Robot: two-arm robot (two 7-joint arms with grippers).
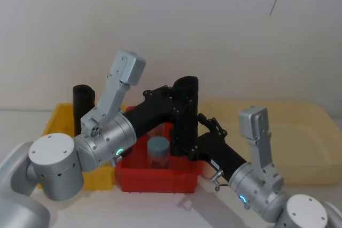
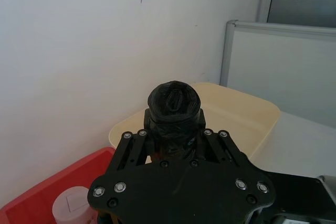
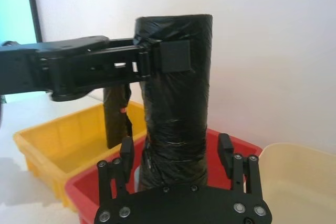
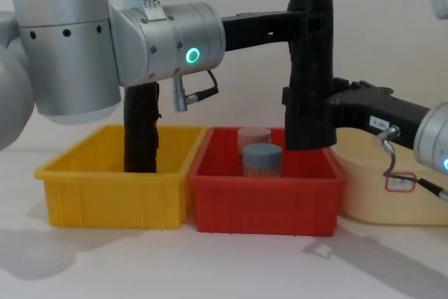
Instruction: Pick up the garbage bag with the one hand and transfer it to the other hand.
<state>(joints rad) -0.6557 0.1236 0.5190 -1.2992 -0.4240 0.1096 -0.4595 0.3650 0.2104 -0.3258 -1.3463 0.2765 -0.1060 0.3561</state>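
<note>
Pickup complete: left end effector (image 4: 311, 13), from 9 o'clock, clamps the top of the tall black crinkled-plastic garbage bag (image 4: 311, 85), held above a red plastic bin (image 4: 262, 201). Right end effector (image 3: 176, 148), from 3 o'clock, straddles it unclosed; handover remains.

My head camera sits high, looking forward and down over both arms at the red bin (image 1: 160, 181), low in its frame. My chest camera sits lower and faces that bin side-on, near enough that my left arm (image 4: 140, 40) looms across the upper left. Each wrist camera looks out from close behind its fingers: over the left gripper (image 2: 173, 129) I meet the garbage bag (image 2: 173, 100) end-on, over the right gripper (image 3: 176, 153) its side. All four share bag and bin.
</note>
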